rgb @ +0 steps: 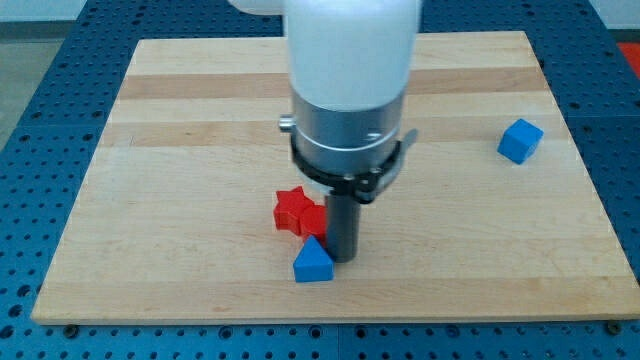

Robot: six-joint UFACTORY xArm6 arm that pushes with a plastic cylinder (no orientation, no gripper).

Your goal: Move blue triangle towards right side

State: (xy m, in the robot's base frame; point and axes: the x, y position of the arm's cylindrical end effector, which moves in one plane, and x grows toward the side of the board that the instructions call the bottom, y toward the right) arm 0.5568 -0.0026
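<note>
A: Nearest the camera is the blue triangle (313,263), close to the near edge of the wooden board (180,150) and a little left of the view's middle. It lies flat, its peak pointing to the far side.

B: And the rod?

A: My tip (343,259) comes down just right of the triangle's peak, at its upper right edge. It looks to be touching the block, though the dark rod hides the exact contact, so I cannot tell for sure.

B: Any jaws to speak of?

A: None. The arm ends in a plain rod under a silver collar (345,140) and a white housing (350,50), so there is nothing that opens or closes.

B: What else is on the board?

A: A red star-shaped block (297,212) sits just beyond the triangle, on the far side and slightly left, its right part tucked behind a round red block. It is very near the triangle, with only that round block between them. A blue cube (520,140) stands well apart, far over on the right, close to the board's right edge.

B: And around the board?

A: A blue studded surface (40,60) shows on every side.
</note>
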